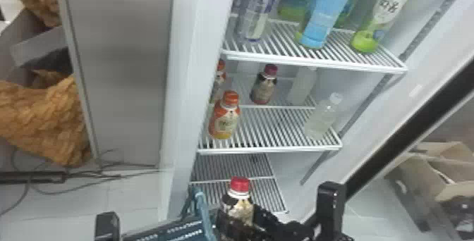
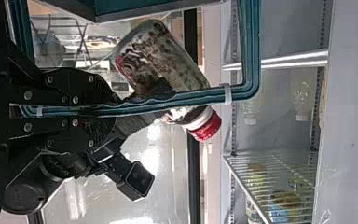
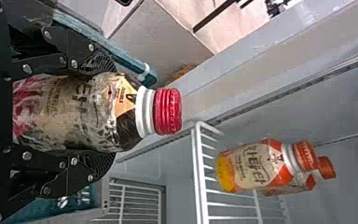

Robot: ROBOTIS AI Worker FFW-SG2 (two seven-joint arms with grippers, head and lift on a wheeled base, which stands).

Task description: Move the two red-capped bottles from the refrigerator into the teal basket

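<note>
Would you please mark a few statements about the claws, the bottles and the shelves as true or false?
1. The right claw holds a red-capped bottle. True.
2. The left claw is empty. False: it grips a teal handle.
3. An orange-capped bottle stands on a refrigerator shelf. True.
4. The clear bottle near that shelf's front edge stands left of the orange-capped one. False: it stands to its right.
5. A blue bottle stands on the shelf above. True.

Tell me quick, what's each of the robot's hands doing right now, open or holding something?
Left gripper: closed on the handle of the teal basket.
Right gripper: closed around a red-capped bottle.
</note>
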